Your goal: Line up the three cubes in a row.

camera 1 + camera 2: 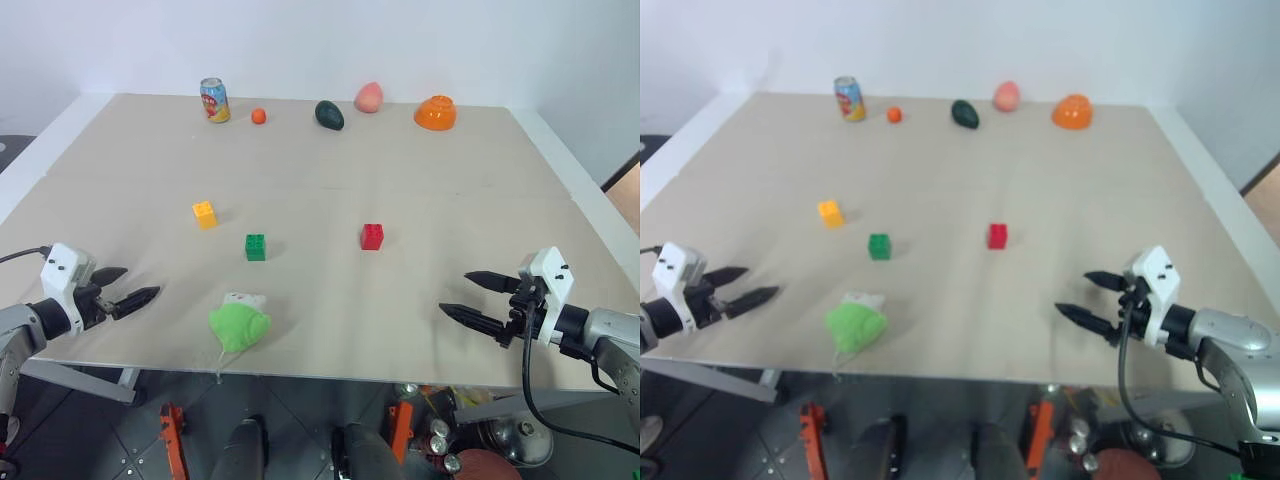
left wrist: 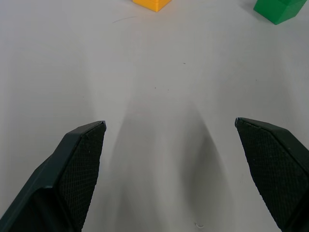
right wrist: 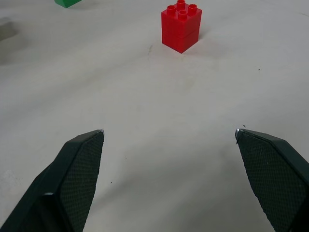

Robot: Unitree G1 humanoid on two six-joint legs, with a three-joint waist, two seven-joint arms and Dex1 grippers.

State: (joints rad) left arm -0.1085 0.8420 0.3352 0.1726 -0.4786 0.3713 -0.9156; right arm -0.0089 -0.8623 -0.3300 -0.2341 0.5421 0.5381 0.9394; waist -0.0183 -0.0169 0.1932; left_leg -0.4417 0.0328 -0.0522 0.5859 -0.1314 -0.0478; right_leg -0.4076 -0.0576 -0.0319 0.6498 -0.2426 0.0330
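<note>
Spread right hand point(image 3: 169, 179) faces red cube point(image 3: 181, 26); head view adds yellow cube point(image 1: 204, 214).

left gripper point(image 1: 140, 281): I've got it over the near left edge of the table point(image 1: 450, 200)
right gripper point(image 1: 455, 292): over the near right edge, well apart from the left one
left cube point(image 1: 204, 214): ahead of my left gripper, a bit to its right
middle cube point(image 1: 255, 247): right of the left cube, nearer me
right cube point(image 1: 372, 236): ahead-left of my right gripper, well apart from the middle cube
plush toy point(image 1: 238, 322): right of my left gripper, in front of the middle cube
back row: can point(image 1: 214, 100), ball point(image 1: 258, 116), two rounded items, bowl point(image 1: 436, 113), left to right, far beyond both grippers
</note>
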